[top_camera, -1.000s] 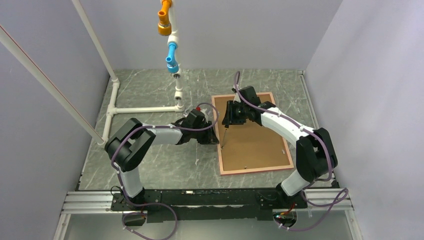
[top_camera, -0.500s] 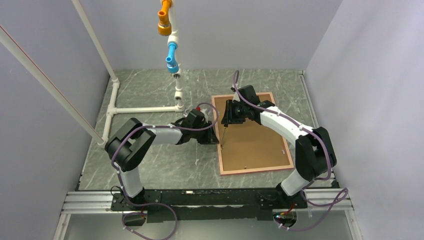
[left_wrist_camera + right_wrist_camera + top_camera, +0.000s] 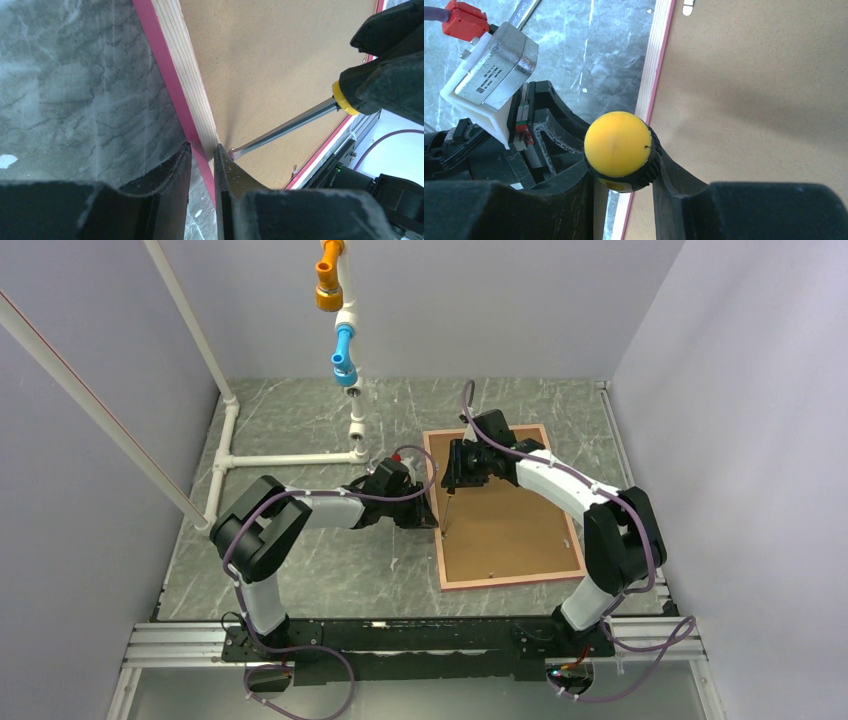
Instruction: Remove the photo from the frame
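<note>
- Grey marble bench (image 3: 300, 570), walled on three sides.
- Pink-edged frame (image 3: 510, 530) lies flat right of centre, brown back up; the photo is not visible.
- Left fingers (image 3: 222, 167) are nearly closed, apparently pinching the frame's left rail.
- Right fingers (image 3: 674, 177) grip a screwdriver (image 3: 618, 144) by its yellow-capped handle; its tip meets the back just inside that rail, beside the left fingers.

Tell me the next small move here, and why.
Probably twist the screwdriver to lever the metal tab off the backing board: its tip sits at the tab, the right gripper grips the handle, and the left gripper clamps the frame edge.
</note>
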You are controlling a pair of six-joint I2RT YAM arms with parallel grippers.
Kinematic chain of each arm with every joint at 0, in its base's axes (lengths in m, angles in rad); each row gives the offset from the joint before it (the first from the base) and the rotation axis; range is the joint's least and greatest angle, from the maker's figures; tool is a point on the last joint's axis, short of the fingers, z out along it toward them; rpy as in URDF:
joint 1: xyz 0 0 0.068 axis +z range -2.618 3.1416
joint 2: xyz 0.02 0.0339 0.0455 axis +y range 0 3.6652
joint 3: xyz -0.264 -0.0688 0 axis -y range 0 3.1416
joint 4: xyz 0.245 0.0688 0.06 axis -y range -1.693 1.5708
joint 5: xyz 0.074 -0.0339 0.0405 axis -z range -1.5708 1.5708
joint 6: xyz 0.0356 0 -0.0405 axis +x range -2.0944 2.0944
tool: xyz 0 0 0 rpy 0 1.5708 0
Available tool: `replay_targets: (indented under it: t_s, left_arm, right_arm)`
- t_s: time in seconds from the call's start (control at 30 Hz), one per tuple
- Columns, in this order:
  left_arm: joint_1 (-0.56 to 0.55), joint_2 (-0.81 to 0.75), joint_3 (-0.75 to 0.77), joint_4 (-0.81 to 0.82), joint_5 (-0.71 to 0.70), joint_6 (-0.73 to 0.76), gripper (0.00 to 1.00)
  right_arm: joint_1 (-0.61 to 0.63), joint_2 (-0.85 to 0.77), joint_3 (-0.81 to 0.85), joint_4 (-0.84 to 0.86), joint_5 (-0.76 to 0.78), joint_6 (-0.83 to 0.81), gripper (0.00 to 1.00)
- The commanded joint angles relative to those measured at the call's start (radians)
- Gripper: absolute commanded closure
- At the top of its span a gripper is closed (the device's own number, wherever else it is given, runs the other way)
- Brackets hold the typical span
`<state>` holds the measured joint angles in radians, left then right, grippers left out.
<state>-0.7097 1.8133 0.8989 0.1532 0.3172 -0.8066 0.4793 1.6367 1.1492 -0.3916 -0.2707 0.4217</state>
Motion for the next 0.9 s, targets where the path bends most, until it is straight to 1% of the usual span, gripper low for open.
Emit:
replay_targets:
  t_s: [0.0, 0.23, 0.43, 0.6, 0.7, 0.87]
  left_arm:
    - [-0.001, 0.057, -0.002, -0.057, -0.058, 0.03, 0.74]
    - [-0.001, 0.065, 0.003, -0.064, -0.057, 0.033, 0.74]
    - [0.0, 0.075, 0.007, -0.079, -0.058, 0.037, 0.74]
    - [0.001, 0.085, 0.019, -0.104, -0.068, 0.045, 0.74]
    - [0.002, 0.086, 0.021, -0.115, -0.074, 0.049, 0.75]
    - [0.005, 0.085, 0.019, -0.125, -0.08, 0.057, 0.75]
  right_arm:
    - [0.016, 0.004, 0.022, -0.022, 0.016, -0.032, 1.0]
    - [0.035, 0.029, 0.034, -0.058, 0.022, -0.061, 1.0]
    - [0.07, 0.067, 0.079, -0.137, 0.102, -0.098, 1.0]
    - [0.1, 0.101, 0.108, -0.185, 0.122, -0.12, 1.0]
    - [0.122, 0.124, 0.131, -0.219, 0.166, -0.128, 1.0]
    - [0.138, 0.119, 0.158, -0.265, 0.235, -0.132, 1.0]
